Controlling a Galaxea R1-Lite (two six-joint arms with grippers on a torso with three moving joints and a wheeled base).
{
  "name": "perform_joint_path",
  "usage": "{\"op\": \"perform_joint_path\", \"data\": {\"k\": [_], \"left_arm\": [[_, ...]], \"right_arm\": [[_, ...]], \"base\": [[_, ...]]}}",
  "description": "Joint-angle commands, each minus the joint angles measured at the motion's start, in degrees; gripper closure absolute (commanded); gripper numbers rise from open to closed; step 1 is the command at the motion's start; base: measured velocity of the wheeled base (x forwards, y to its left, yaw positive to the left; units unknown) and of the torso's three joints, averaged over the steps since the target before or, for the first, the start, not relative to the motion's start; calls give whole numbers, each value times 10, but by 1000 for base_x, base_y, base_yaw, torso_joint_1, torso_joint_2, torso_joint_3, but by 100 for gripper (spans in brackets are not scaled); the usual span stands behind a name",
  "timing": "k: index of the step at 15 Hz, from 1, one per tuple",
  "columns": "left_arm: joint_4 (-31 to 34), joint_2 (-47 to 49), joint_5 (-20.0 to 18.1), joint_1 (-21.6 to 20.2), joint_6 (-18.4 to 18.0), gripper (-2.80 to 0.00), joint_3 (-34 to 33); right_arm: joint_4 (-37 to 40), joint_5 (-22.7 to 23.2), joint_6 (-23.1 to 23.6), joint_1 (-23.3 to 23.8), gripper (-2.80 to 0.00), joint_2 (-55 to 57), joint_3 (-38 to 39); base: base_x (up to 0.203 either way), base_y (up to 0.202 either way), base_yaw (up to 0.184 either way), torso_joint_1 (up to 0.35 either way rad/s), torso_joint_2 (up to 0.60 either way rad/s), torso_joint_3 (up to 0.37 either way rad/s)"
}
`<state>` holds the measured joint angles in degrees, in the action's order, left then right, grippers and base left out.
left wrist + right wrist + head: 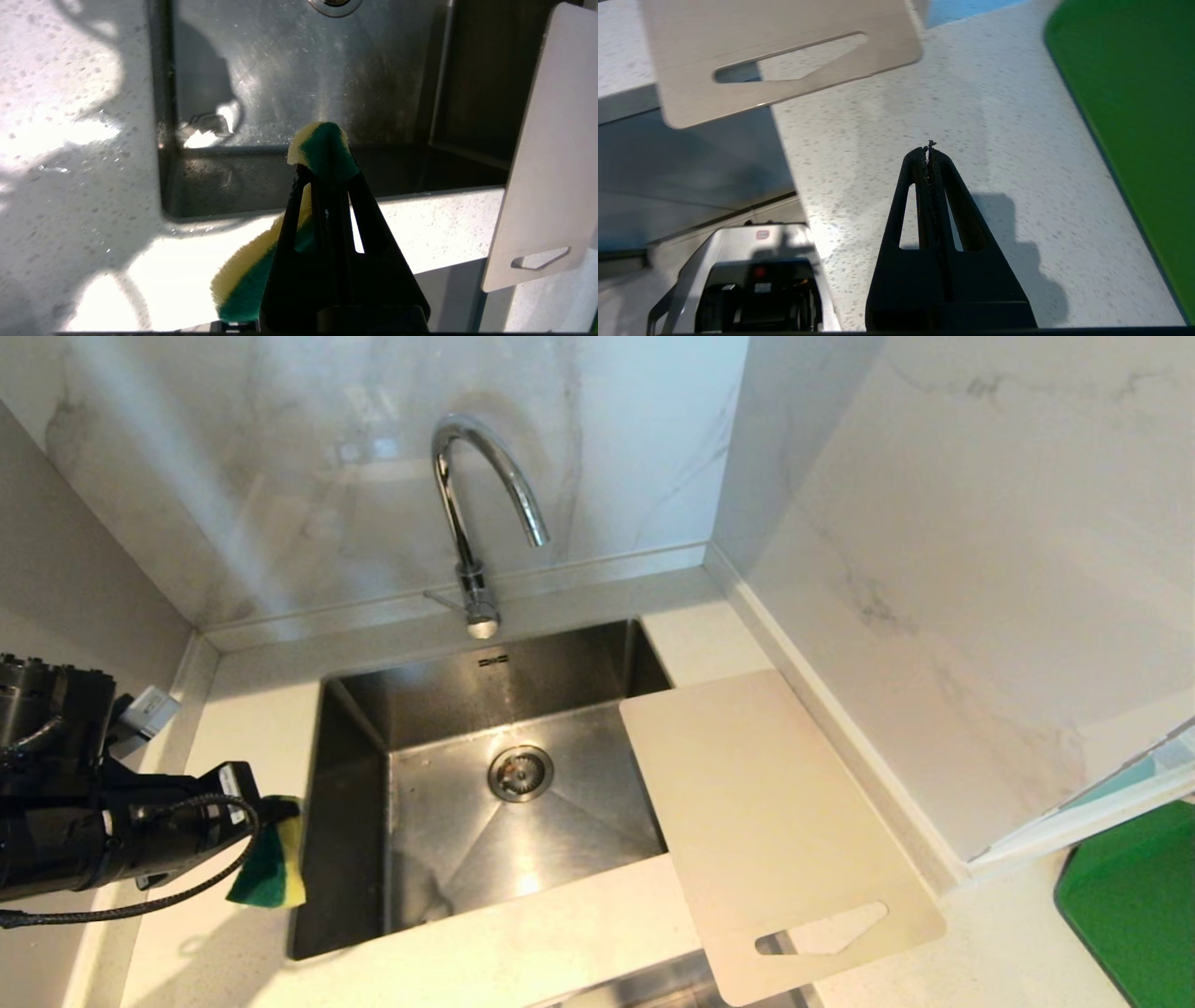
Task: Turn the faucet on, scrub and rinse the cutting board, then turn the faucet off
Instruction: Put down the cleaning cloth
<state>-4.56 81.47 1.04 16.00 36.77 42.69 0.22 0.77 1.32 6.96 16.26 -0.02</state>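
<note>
Chrome faucet (476,513) stands beyond the sink (355,821); the left claw (280,817), clenched on the sponge (271,868), is nearer; the right claw (929,149) is clenched empty.

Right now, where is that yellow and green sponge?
In the head view the sponge is at the left, pinched in the left gripper's fingers, hanging over the counter just left of the sink.

The left arm (84,821) is black, with a braided cable looping beneath it and white labels near the wrist. Each gripper has 2 black, tapered fingers (945,186) with slotted cut-outs.
</note>
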Motion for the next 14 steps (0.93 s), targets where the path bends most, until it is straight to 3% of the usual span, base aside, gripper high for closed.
{"op": "perform_joint_path", "data": {"k": [1,5,8,11,14], "left_arm": [[-8,6,1,11,4,0,-2],[-11,9,2,11,3,0,-10],[-10,27,5,11,-7,0,-6],[23,33,16,16,-80,0,-8],[46,64,53,-6,-123,0,-7]], "right_arm": [[0,0,-1,-65,0,-6,0],[-1,-3,-5,-73,0,-156,0],[-2,-8,-17,-70,0,-162,0],[-2,-8,-17,-70,0,-162,0],[-2,-8,-17,-70,0,-162,0]], "base": [[0,0,0,0,0,0],[0,0,0,0,0,0],[0,0,0,0,0,0],[0,0,0,0,0,0],[0,0,0,0,0,0]]}}
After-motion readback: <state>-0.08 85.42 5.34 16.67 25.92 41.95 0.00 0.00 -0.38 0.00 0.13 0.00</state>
